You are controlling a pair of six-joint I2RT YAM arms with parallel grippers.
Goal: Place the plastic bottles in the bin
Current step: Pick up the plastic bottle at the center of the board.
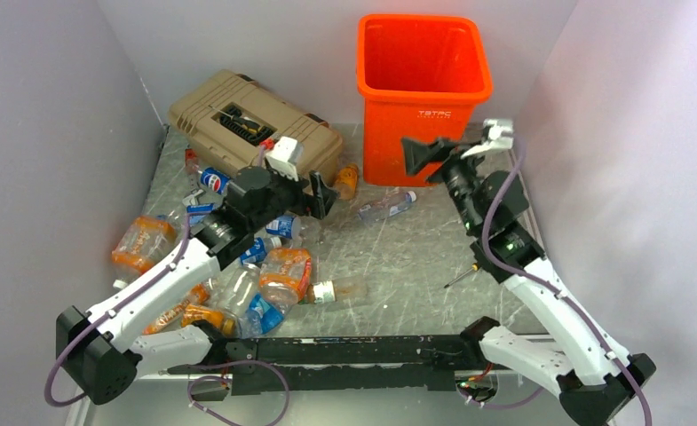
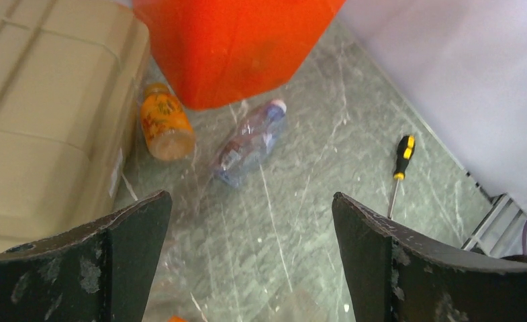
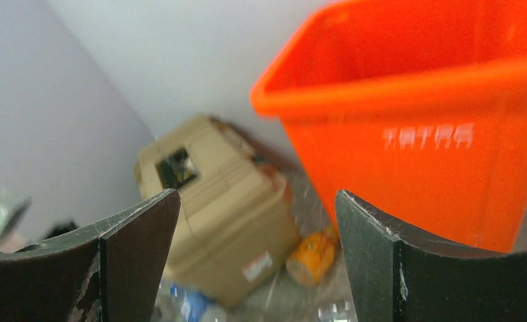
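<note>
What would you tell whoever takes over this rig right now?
Left gripper: open, empty, over the table beside the toolbox.
Right gripper: open, empty, raised in front of the bin.
Bottles: a clear bottle and an orange bottle lie near the bin's base; a heap of bottles lies on the left side.
Done: no bottle shows inside the bin.
Left: every visible bottle.
</note>
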